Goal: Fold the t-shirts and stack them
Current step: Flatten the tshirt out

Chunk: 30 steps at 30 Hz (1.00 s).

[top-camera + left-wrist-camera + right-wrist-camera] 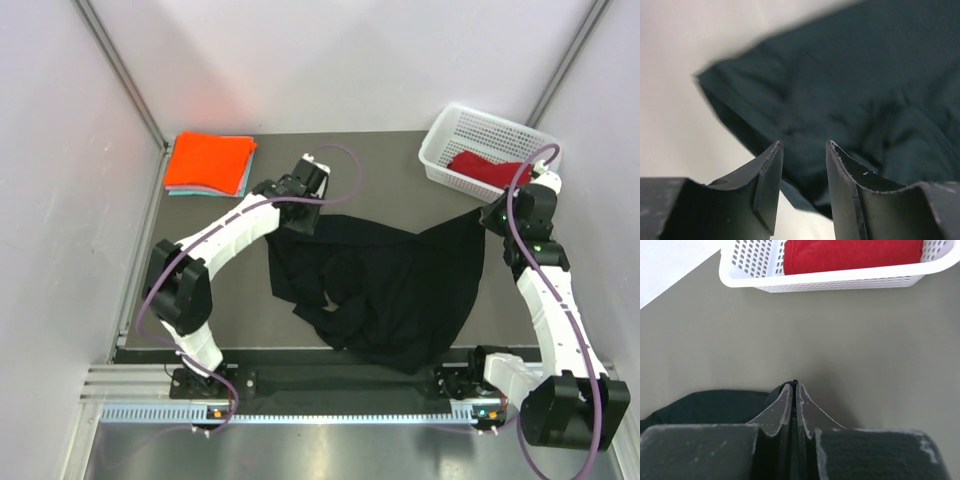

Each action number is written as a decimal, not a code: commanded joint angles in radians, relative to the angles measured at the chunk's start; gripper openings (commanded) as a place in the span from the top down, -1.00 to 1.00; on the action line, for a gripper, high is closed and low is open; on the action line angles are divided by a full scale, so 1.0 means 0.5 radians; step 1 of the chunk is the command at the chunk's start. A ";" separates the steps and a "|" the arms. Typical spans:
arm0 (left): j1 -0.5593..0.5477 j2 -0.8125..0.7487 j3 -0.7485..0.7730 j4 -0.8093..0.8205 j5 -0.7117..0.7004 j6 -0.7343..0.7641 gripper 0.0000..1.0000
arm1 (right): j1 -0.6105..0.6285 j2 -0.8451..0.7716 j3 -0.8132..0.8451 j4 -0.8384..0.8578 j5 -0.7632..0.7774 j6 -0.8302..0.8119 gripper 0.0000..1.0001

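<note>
One corner pinched, one side loose: the large black cloth t-shirt (390,290) is lying crumpled mid-table.
Its far right corner is being clamped in the right gripper (795,386), just beside the white plastic mesh basket (440,150). The left gripper (804,145) is hanging with fingers apart over the left edge, holding nothing. A one-sided pull is likely risking dragging the bunched cloth sideways.

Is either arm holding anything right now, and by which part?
The right gripper pinches the black t-shirt by its corner nearest the basket; the left gripper is open, holding nothing.
</note>
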 commanded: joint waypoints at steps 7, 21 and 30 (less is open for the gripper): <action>0.050 0.086 -0.169 -0.006 0.066 0.179 0.29 | -0.014 -0.034 0.009 0.161 -0.046 0.021 1.00; 0.102 0.003 -0.531 0.194 0.177 0.166 0.25 | -0.038 -0.047 -0.003 0.183 -0.144 0.027 1.00; 0.130 0.031 -0.556 0.362 0.094 0.237 0.20 | -0.047 -0.059 -0.024 0.189 -0.169 0.027 1.00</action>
